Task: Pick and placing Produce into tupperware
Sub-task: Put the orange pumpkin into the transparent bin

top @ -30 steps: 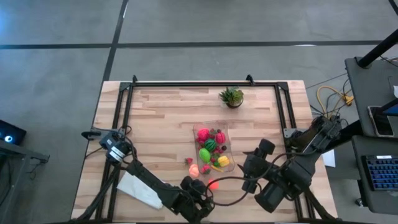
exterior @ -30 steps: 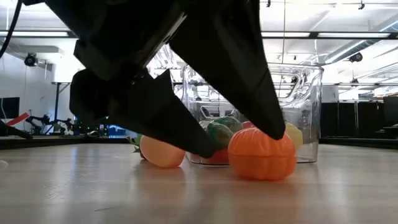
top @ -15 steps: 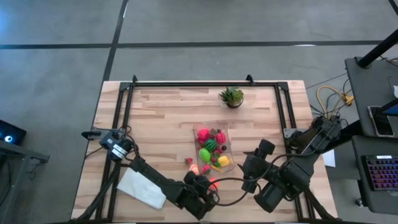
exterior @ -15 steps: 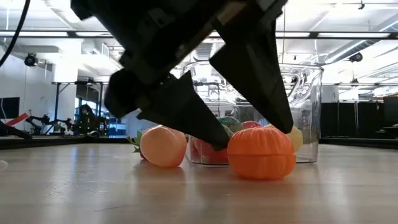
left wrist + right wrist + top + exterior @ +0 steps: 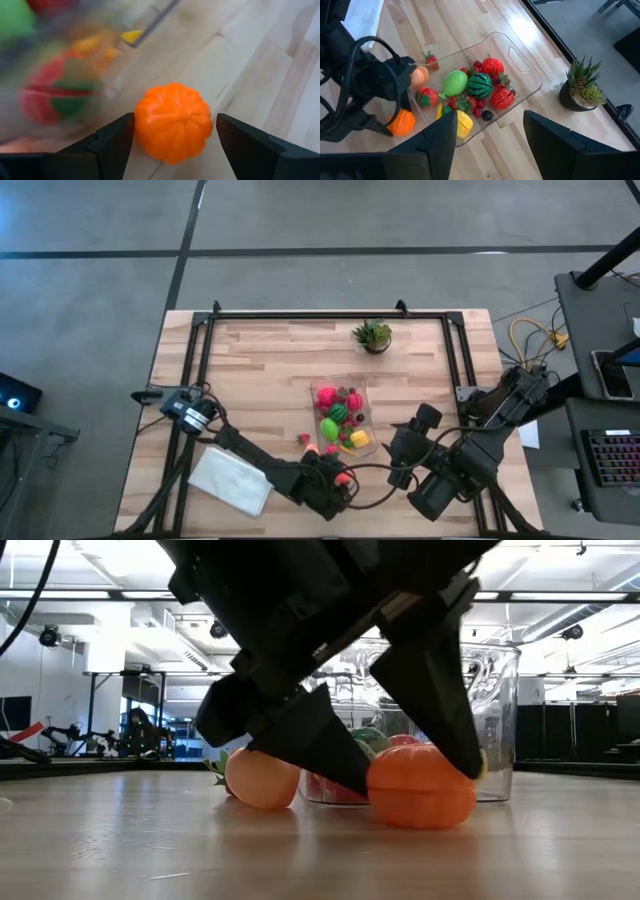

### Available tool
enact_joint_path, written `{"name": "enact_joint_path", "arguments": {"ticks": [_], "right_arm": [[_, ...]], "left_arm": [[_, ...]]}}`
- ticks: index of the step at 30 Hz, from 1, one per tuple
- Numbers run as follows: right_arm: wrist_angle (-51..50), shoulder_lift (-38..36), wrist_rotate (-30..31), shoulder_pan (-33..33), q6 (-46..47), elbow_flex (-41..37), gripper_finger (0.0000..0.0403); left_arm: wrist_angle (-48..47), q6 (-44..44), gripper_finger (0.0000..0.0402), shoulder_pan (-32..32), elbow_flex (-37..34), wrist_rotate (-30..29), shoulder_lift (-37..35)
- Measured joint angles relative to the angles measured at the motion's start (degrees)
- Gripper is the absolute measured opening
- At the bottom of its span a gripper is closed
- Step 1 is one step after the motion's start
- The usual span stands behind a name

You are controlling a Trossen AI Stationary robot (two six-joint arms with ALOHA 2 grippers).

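The tupperware is a clear rectangular box in the table's middle, holding red, green, yellow and striped toy produce. An orange pumpkin-like toy sits on the wood at the box's near side. A peach-coloured toy and a small strawberry lie just left of it. My left gripper is open and low over the table, one finger on each side of the orange toy. My right gripper is open and hangs above the table's near right part, touching nothing. My left gripper comes at the orange toy slanting down from the near side. Its fingertips stand close beside the toy's two flanks. The toy rests on the table. Whether the fingers touch it, I cannot tell.
A white folded cloth lies at the near left. A small spiky potted plant stands near the far edge. Bare wood stretches left of the tupperware and beyond it. A black frame runs along the table's far and side edges.
My left gripper has moved slightly toward the far right, close by the orange toy, at about the same height, so that its fingers now stand on either side of the toy. The orange toy and the other produce have stayed in place.
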Motion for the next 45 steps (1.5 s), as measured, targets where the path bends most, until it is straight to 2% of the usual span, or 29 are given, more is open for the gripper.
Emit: {"name": "enact_joint_path", "arguments": {"ticks": [4,15,24,29,39,45], "right_arm": [[0.02,0.0,0.0,-0.08,0.01,0.0,0.0219],[0.0,0.0,0.02,-0.35,0.35,-0.02,0.0219],[0.0,0.0,0.02,-0.72,0.35,-0.04,0.0219],[0.0,0.0,0.02,-0.72,0.31,-0.04,0.0219],[0.0,0.0,0.03,-0.72,0.31,-0.02,0.0219],[0.02,-0.31,0.24,-0.7,0.33,0.17,0.0219]], "left_arm": [[1.7,2.56,0.0268,0.03,-0.28,0.71,0.24],[1.9,2.89,0.0266,0.87,-1.06,1.61,0.28],[1.33,2.97,0.0214,0.85,-1.17,2.79,0.28],[1.87,2.82,0.0231,0.94,-1.03,3.05,0.28],[1.53,11.81,0.0216,0.87,5.8,3.33,-0.55],[0.0,18.61,0.0218,0.85,10.58,-0.34,-2.62]]}}
